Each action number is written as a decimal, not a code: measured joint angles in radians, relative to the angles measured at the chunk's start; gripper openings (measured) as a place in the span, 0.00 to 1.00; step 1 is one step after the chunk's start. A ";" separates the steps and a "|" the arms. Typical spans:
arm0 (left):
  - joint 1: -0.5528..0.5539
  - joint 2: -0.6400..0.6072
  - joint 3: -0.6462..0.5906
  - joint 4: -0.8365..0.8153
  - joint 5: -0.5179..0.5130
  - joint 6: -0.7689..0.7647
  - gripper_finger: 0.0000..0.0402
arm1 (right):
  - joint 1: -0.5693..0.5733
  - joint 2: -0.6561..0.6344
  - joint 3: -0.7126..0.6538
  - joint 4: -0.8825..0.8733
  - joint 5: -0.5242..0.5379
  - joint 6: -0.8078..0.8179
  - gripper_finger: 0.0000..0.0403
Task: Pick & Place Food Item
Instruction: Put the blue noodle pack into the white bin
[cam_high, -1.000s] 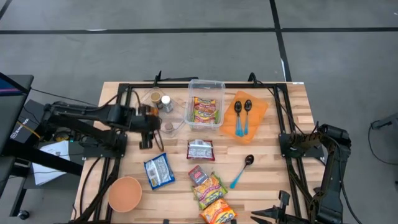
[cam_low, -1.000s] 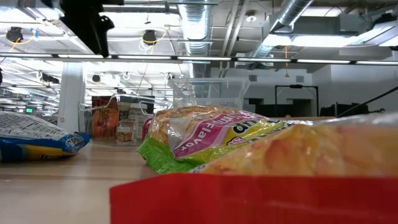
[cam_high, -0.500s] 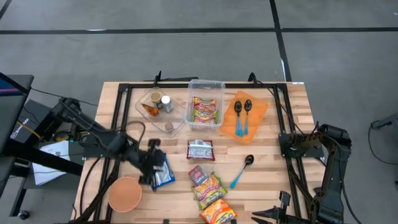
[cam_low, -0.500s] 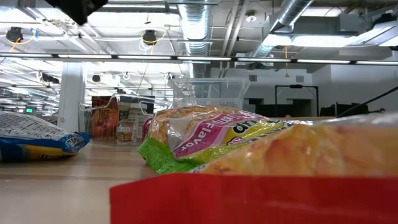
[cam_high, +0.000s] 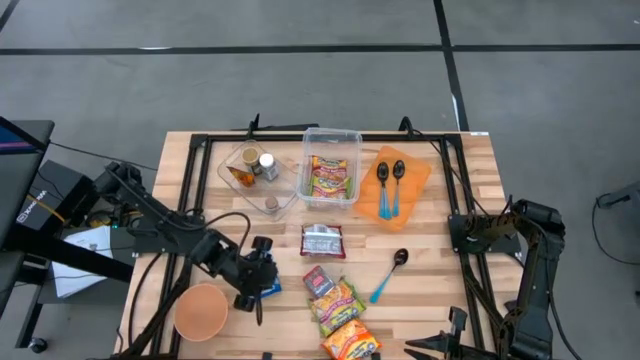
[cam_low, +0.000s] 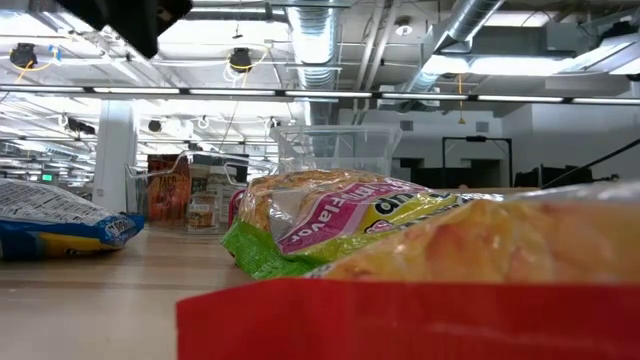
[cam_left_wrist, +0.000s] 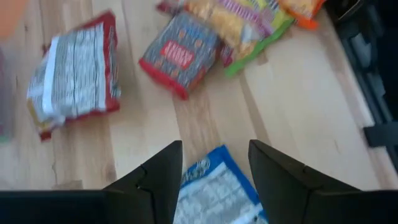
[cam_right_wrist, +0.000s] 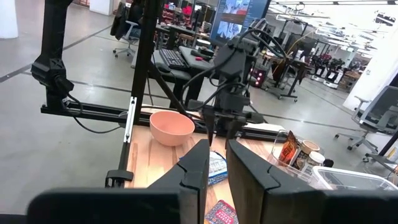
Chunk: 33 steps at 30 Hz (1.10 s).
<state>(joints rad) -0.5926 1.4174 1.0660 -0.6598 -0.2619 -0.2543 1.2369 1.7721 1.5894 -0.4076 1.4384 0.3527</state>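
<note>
The left gripper hangs with fingers apart over the blue snack bag, a green packet reading "Flavor" at its three o'clock, while the right gripper waits nearly closed.

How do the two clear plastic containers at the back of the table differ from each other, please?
The left container holds small jars and a packet, while the right container holds one red and yellow snack bag. The left container is set at an angle; the right container sits straight. Both are see-through, open-topped and sit side by side near the table's far edge.
</note>
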 joint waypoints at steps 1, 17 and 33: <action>0.000 0.000 0.000 0.017 0.000 0.012 0.45 | 0.000 0.000 0.000 0.000 0.000 0.000 0.13; -0.031 0.100 0.001 0.013 0.003 0.036 0.46 | 0.000 0.000 0.000 -0.001 -0.006 0.000 0.13; -0.076 0.393 0.000 0.003 -0.120 -0.092 0.46 | 0.000 0.000 0.000 -0.008 -0.026 0.014 0.13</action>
<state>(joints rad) -0.6682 1.8101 1.0660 -0.6568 -0.3824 -0.3460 1.2369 1.7721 1.5893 -0.4152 1.4124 0.3671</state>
